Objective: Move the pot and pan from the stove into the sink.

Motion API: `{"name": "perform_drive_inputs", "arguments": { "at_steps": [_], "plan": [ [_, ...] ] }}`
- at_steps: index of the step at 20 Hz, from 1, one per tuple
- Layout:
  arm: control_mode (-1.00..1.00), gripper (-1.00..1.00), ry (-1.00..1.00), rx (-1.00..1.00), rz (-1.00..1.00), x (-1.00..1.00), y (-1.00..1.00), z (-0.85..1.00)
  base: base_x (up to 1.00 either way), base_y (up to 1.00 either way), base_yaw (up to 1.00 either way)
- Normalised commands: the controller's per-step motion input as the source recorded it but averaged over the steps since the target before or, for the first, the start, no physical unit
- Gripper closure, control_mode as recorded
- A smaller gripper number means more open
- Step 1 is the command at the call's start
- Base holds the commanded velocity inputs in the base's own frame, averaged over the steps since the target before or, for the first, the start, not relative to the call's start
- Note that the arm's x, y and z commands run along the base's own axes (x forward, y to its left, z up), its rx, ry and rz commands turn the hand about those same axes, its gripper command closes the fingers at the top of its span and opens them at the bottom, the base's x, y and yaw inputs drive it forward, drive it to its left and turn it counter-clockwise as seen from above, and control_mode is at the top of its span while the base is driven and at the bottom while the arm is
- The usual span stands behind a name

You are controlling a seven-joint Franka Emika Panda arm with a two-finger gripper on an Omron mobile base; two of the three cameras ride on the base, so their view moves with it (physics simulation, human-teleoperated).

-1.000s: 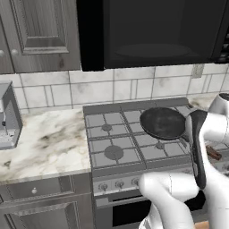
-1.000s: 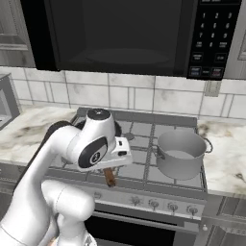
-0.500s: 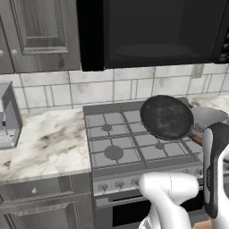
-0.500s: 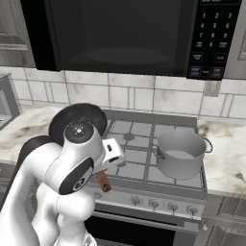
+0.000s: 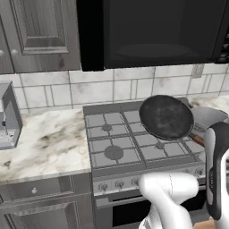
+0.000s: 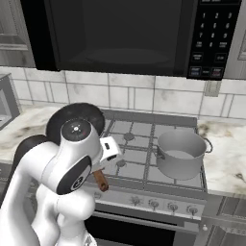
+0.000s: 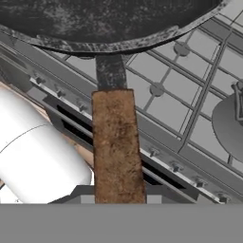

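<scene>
Carrying the pan (image 5: 166, 117) off the stove (image 5: 120, 145), gripper (image 7: 118, 192) pinched on its brown handle.
Pan hung tilted ahead of the fingers; pot (image 6: 181, 153) sat beside on the grates; level it, swing wide of the pot.

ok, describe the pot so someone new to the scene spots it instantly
Start at the grey gas stove under the black microwave. On its right-hand grates, seen from the right base camera, stands the pot: a grey metal cylinder with tall straight sides. Unlike the shallow black pan with the brown handle, it is deep, and nothing is holding it.
</scene>
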Motion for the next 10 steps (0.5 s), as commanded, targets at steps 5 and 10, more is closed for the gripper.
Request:
{"name": "perform_drive_inputs", "arguments": {
  "at_steps": [5, 10],
  "plan": [
    [1.00, 1.00, 0.00, 0.00, 0.00, 0.00, 0.00, 0.00, -0.60, -0.01, 0.00],
    [1.00, 1.00, 0.00, 0.00, 0.00, 0.00, 0.00, 0.00, -0.43, 0.00, 0.00]
  ]
}}
